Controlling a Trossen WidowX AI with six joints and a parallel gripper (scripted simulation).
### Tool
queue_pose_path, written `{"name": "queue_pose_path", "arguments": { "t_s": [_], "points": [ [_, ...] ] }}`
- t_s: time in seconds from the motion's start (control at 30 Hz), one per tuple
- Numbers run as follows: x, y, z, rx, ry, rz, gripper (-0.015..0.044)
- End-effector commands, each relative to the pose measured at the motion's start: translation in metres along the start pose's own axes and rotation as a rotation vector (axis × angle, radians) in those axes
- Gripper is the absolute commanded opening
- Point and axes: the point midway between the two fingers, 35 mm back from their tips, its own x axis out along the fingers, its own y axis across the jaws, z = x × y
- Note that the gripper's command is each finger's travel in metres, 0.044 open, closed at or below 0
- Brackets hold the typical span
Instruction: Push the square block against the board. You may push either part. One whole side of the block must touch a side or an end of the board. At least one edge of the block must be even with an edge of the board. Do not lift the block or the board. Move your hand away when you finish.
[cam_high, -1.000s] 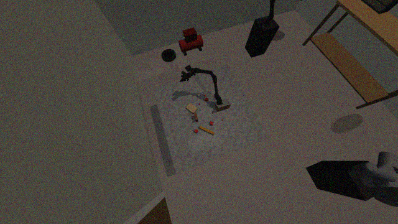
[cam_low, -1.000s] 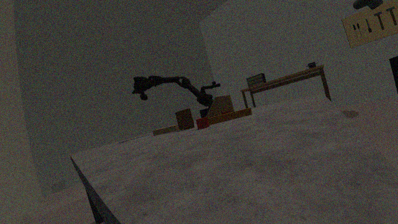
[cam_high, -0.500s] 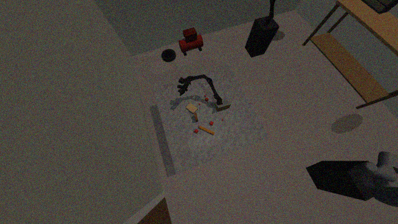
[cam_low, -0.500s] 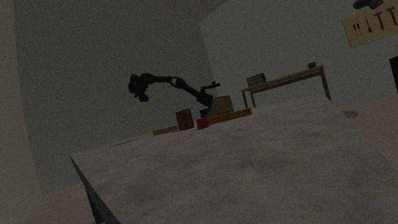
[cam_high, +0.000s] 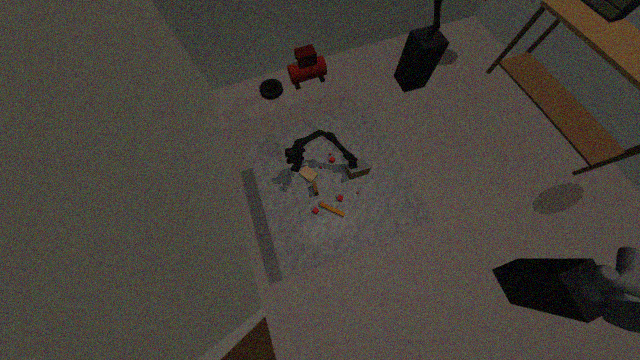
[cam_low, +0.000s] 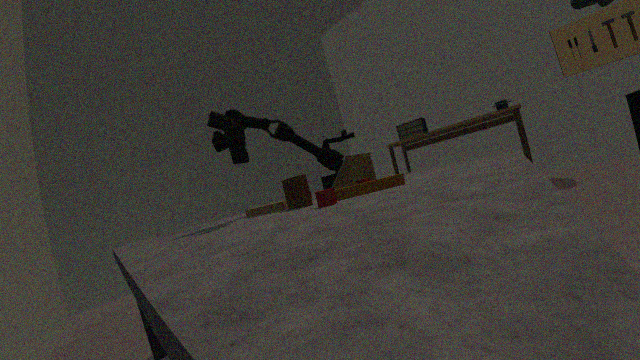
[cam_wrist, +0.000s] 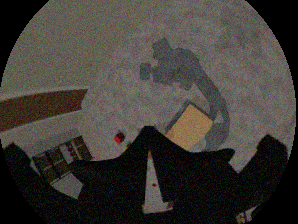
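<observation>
Both jaws of the gripper (cam_high: 296, 169) (cam_low: 240, 162) (cam_wrist: 149, 130) are clenched on nothing, raised near the square block (cam_high: 308, 174) (cam_low: 266, 209) (cam_wrist: 190, 128), which is pale tan and lies flat. Beyond it stands a brown block (cam_high: 315, 188) (cam_low: 297, 192); the orange board (cam_high: 331, 209) (cam_low: 371, 187) lies well apart, a red cube (cam_high: 315, 210) (cam_low: 326, 197) near one end.
</observation>
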Motion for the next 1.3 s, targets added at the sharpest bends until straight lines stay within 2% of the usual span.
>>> {"name": "queue_pose_path", "arguments": {
  "t_s": [0.0,0.6,0.77,0.93,1.27],
  "points": [
    [0.020,0.018,-0.024,-0.074,0.055,-0.087,0.0000],
    [0.091,0.058,-0.128,-0.430,0.210,-0.492,0.0000],
    [0.093,0.058,-0.129,-0.434,0.211,-0.496,0.0000],
    [0.133,0.036,-0.132,-0.434,0.209,-0.497,0.0000],
    [0.133,0.034,-0.136,-0.434,0.210,-0.497,0.0000]
  ]
}}
